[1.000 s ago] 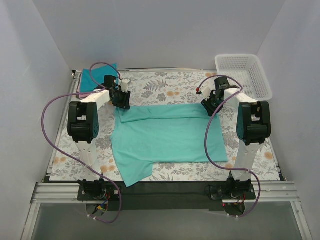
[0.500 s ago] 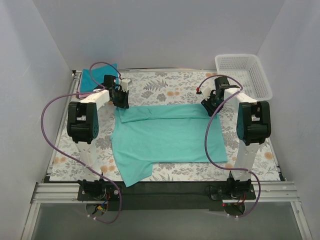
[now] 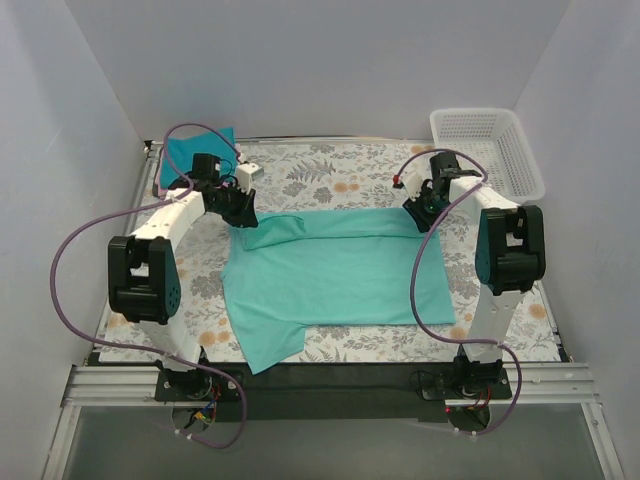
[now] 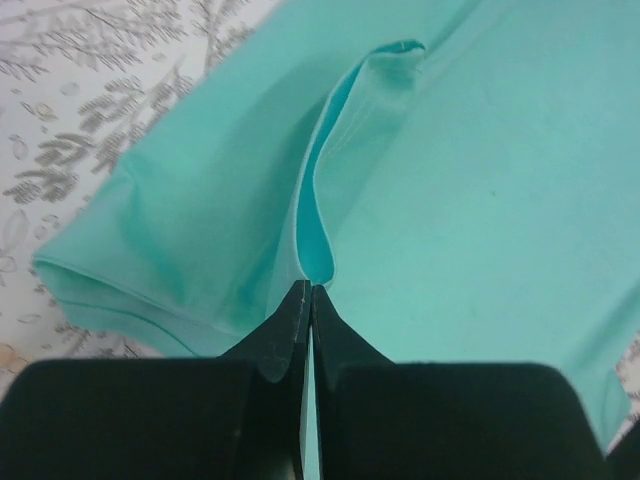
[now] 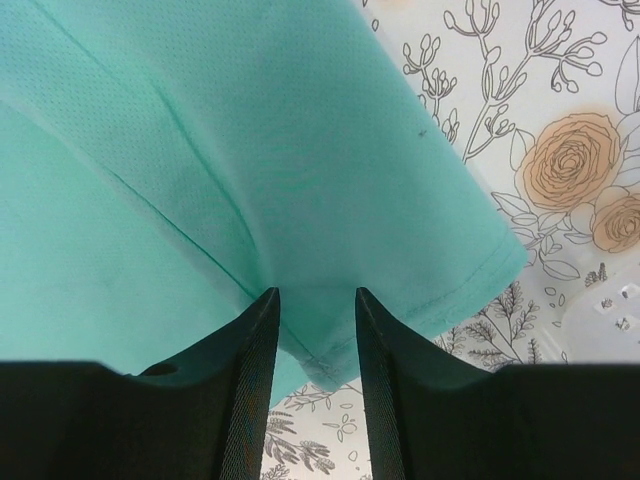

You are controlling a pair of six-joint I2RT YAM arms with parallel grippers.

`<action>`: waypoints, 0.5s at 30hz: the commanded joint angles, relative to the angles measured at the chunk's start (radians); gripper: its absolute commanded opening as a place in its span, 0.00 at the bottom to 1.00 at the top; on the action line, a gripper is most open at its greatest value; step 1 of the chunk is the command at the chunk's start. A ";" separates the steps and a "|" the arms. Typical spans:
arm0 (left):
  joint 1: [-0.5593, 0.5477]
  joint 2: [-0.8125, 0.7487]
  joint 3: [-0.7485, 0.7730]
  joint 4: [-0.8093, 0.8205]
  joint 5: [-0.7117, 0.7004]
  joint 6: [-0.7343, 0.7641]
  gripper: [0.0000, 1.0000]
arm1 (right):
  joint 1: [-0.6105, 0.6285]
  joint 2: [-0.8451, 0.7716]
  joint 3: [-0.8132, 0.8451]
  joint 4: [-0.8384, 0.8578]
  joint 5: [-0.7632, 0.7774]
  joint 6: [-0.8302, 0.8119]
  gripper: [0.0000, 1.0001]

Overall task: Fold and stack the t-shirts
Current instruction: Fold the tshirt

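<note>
A sea-green t-shirt (image 3: 330,270) lies spread across the middle of the table, its far edge folded over. My left gripper (image 3: 243,207) is at the shirt's far left corner. In the left wrist view it (image 4: 307,295) is shut on a raised fold of the sea-green t-shirt (image 4: 470,180). My right gripper (image 3: 418,212) is at the far right corner. In the right wrist view its fingers (image 5: 255,330) stand apart with the shirt's hemmed corner (image 5: 330,350) between them, not pinched. A darker teal-blue t-shirt (image 3: 190,150) lies at the back left corner.
A white mesh basket (image 3: 490,150) stands at the back right, on the table. The flower-patterned tablecloth (image 3: 330,175) shows bare behind the shirt. Purple cables loop from both arms.
My left gripper has closed on the shirt's far left corner, and the left arm's elbow has swung out to the left. The right arm has not moved.
</note>
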 commanded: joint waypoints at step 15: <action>-0.062 -0.123 -0.276 -0.176 0.086 0.223 0.16 | 0.003 -0.109 -0.068 -0.052 0.053 -0.091 0.36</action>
